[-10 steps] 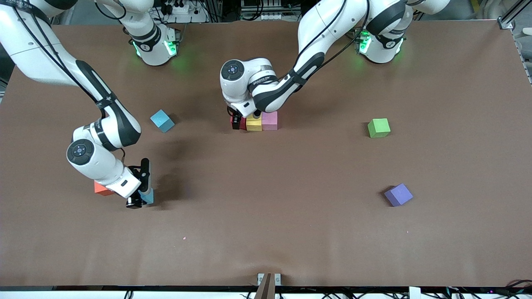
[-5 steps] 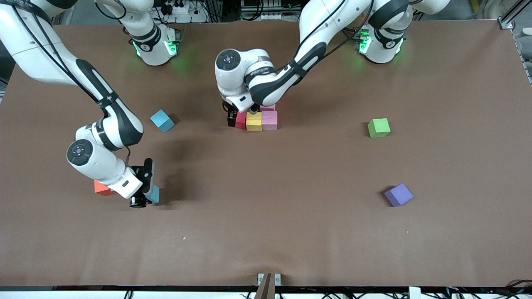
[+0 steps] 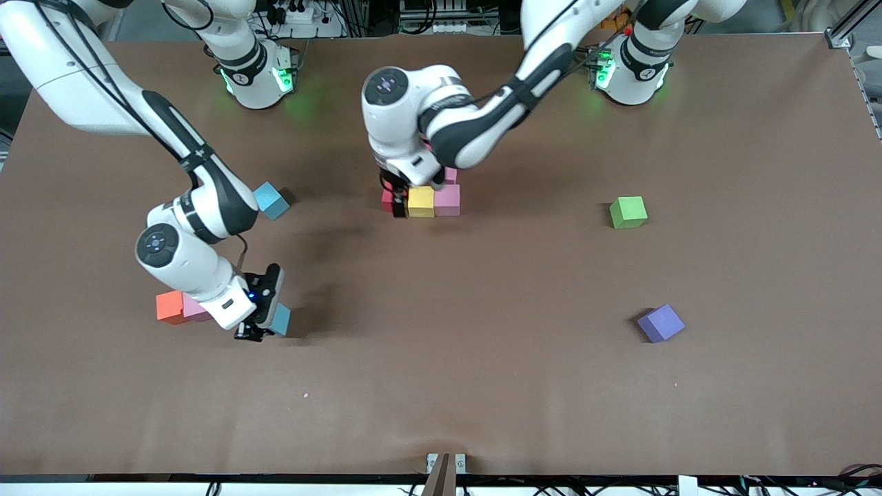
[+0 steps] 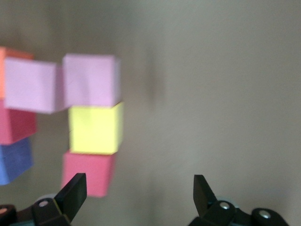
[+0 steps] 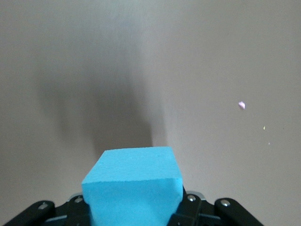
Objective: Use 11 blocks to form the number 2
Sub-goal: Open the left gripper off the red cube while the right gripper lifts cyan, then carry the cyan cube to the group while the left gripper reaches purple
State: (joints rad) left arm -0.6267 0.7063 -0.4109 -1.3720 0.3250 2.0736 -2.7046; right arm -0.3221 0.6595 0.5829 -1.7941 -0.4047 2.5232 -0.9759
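Front view: the brown worktop [image 3: 482, 386] is seen with both arms reaching out from their bases. The right hand [image 3: 265, 324] is clamped on a light blue block [image 3: 281, 319], carried just above the worktop toward the middle of the worktop; in the right wrist view the same block [image 5: 134, 186] is seen gripped between the fingers, with a tiny pink speck [image 5: 241, 105] lying on the surface ahead of it. Close at the right hand's nine o'clock in the front view, an orange block [image 3: 169, 306] and a pink block [image 3: 195, 310] rest touching each other on the worktop. A second light blue block [image 3: 271, 200] lies at about twelve o'clock from the held one, farther from the front camera and partly covered by the right arm.

The left hand [image 3: 406, 196] is held over the started number 2 [image 3: 431, 196] near the middle of the worktop, its fingers spread wide apart with nothing between them. In the front view a red block [image 3: 387, 200], a yellow block [image 3: 421, 202] and a pink cube [image 3: 447, 200] are seen in a touching row, with another pink piece [image 3: 450, 175] touching them at twelve o'clock. In the left wrist view the open fingertips [image 4: 75, 190] are seen apart from that cluster, and further blocks in red, blue and orange are glimpsed at its edge.

A green block [image 3: 628, 211] and a purple block [image 3: 660, 323] lie well apart toward the left arm's end, the purple one at about five o'clock from the green.
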